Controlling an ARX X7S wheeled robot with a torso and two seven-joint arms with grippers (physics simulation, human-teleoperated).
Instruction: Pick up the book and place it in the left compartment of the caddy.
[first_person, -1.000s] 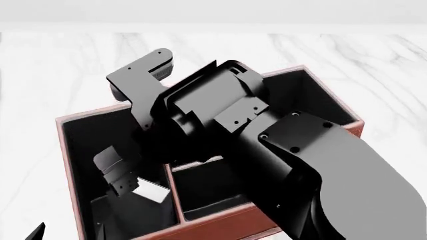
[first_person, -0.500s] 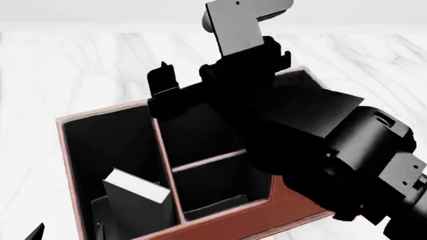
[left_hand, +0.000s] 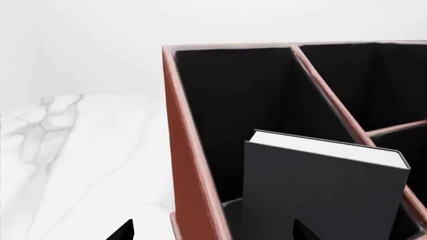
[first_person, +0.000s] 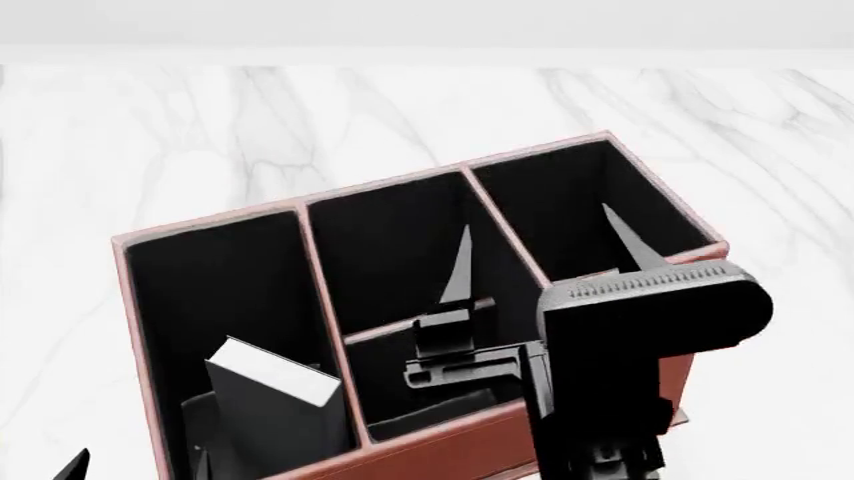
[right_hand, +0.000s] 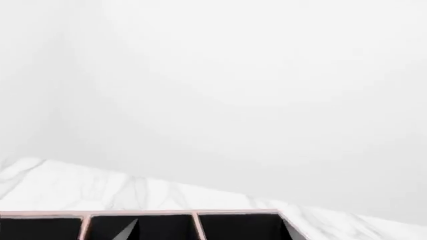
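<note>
The black book (first_person: 274, 398) with white page edges stands tilted in the near end of the caddy's long left compartment (first_person: 220, 290), free of both grippers. It also shows in the left wrist view (left_hand: 320, 190). The reddish-brown caddy (first_person: 441, 178) sits on the marble table. My right gripper (first_person: 541, 250) is open and empty, hovering above the caddy's middle and right cells; in the right wrist view (right_hand: 210, 232) only its tips show over the caddy rim (right_hand: 180, 214). My left gripper (left_hand: 213, 235) is open and empty, low at the caddy's near left corner, astride its outer wall (left_hand: 187, 165).
The white marble table (first_person: 200, 120) runs all round the caddy. The right arm's dark body (first_person: 641, 350) overhangs the caddy's front right wall. Both left fingertips show at the head view's lower left edge.
The right gripper let go of the book in the left compartment, rose out, and the arm drew back toward me. The book stays leaning where it was left.
</note>
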